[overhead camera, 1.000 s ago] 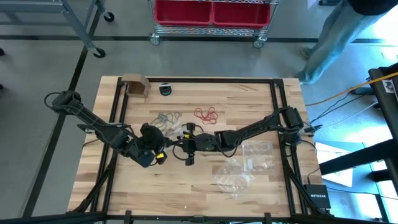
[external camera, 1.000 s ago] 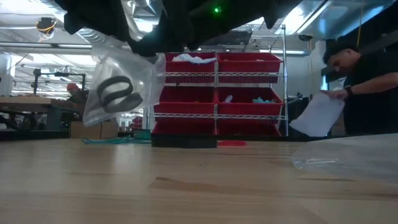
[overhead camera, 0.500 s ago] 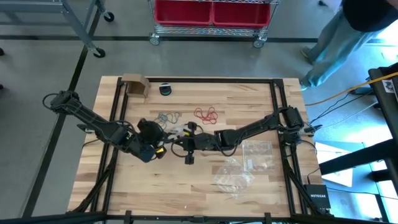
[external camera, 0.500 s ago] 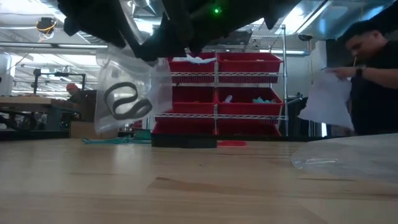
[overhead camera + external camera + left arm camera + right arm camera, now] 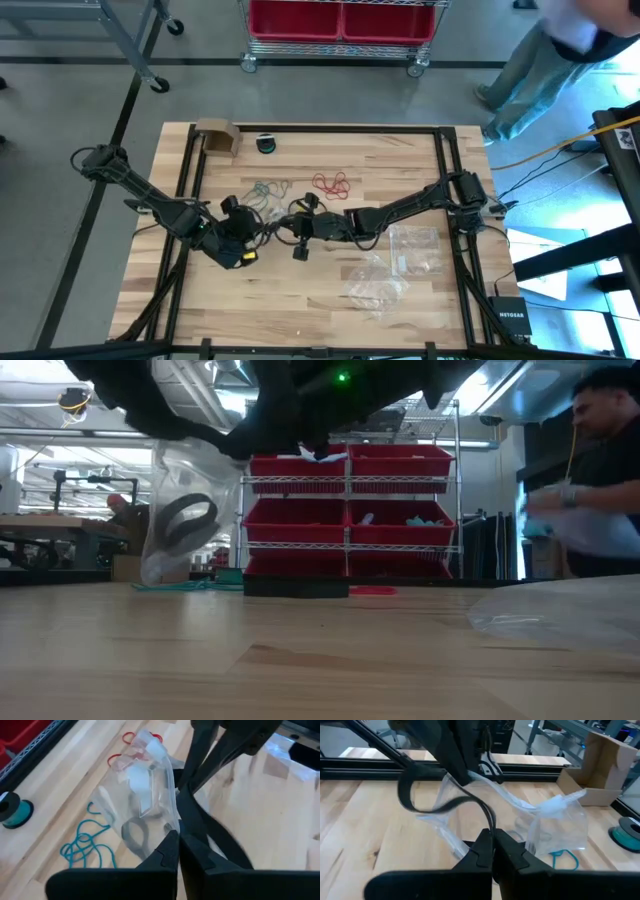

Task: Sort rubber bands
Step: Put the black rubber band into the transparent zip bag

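Note:
A clear zip bag (image 5: 190,510) with a black rubber band (image 5: 185,520) inside hangs above the table's middle, between my two shut grippers. My left gripper (image 5: 178,840) is at the bag's top edge. My right gripper (image 5: 492,839) faces it and is shut on a second black rubber band (image 5: 420,805), which loops across toward the left fingers. In the high view the left gripper (image 5: 258,232) and the right gripper (image 5: 284,226) nearly meet. Teal rubber bands (image 5: 268,188) and red rubber bands (image 5: 330,183) lie flat on the table behind them. My left gripper pinches the zip bag's top edge (image 5: 172,822) between its two fingers, slanting down from the table's left. The bag hangs below, clear of the table. Whether the black band beside the fingers is also caught, I cannot tell. My right gripper pinches one end of the black rubber band (image 5: 489,826) between its fingertips, coming nearly level from the table's right. The band arcs slack through the air toward the left fingers (image 5: 462,770). A strip of the bag's clear plastic (image 5: 455,842) also runs to my fingertips.
Two more clear zip bags (image 5: 413,250) (image 5: 375,285) lie on the table's right half. A cardboard box (image 5: 217,137) and a teal spool (image 5: 266,143) stand at the far edge. A person (image 5: 600,470) moves about beyond the table's right side.
Both grippers have rolled at the wrist while staying nearly in place and shut. The hanging bag has swung a little to the right in the low view and back again, changing its tilt.

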You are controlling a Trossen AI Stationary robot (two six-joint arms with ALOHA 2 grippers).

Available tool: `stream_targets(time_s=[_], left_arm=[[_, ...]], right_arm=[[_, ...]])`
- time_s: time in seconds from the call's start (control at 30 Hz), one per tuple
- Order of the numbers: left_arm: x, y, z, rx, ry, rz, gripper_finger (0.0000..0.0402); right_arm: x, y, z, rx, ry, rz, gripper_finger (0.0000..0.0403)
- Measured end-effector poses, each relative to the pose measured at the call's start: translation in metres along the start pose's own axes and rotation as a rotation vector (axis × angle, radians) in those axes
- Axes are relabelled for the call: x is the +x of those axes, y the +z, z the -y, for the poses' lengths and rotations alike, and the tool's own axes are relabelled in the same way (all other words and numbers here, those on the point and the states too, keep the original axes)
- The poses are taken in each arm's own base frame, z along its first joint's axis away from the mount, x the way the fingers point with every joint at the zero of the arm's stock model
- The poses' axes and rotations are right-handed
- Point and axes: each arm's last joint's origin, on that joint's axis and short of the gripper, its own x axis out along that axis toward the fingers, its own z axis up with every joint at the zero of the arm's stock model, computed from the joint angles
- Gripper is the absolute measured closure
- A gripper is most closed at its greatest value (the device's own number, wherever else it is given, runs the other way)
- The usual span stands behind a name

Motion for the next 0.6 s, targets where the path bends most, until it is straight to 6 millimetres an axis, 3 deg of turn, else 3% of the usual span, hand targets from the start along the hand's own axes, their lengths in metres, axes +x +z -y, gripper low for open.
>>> stream_targets(time_s=[0.33,0.6], left_arm=[[-0.008,0.0,0.004,-0.037,-0.056,0.025,0.0402],[-0.012,0.001,0.006,-0.075,-0.09,0.042,0.0401]], right_arm=[[0.0,-0.002,0.005,0.039,-0.137,-0.013,0.0402],[0.0,-0.002,0.006,0.099,-0.15,-0.009,0.0402]])
